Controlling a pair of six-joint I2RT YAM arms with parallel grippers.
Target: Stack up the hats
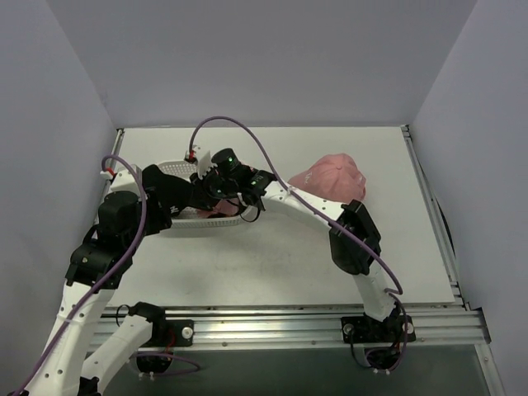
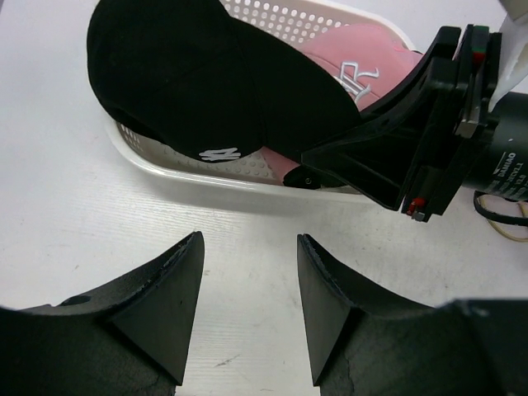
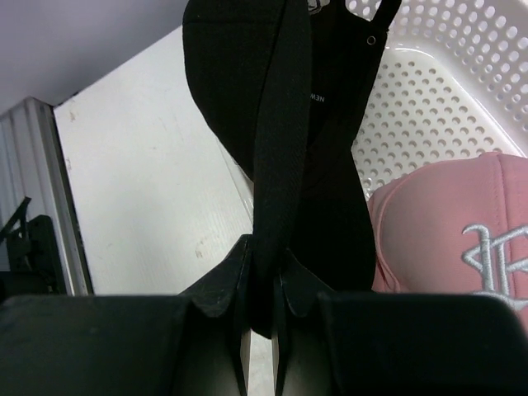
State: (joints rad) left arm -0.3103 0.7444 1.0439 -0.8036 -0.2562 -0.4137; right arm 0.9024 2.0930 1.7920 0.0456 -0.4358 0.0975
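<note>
A black hat (image 2: 206, 74) is held up above the white basket (image 2: 190, 169), its white logo facing the left wrist camera. In the basket lies a pink hat (image 2: 363, 58) with a white logo. My right gripper (image 3: 266, 264) is shut on the black hat's (image 3: 247, 82) brim edge, with the pink hat (image 3: 445, 239) just to its right. My left gripper (image 2: 250, 247) hovers open over bare table in front of the basket, holding nothing. A second pink hat (image 1: 334, 177) sits on the table at the right.
The perforated basket (image 1: 177, 169) stands left of the table's middle, with both arms meeting over it. Grey walls close in the table on three sides. A metal rail (image 1: 272, 326) runs along the near edge.
</note>
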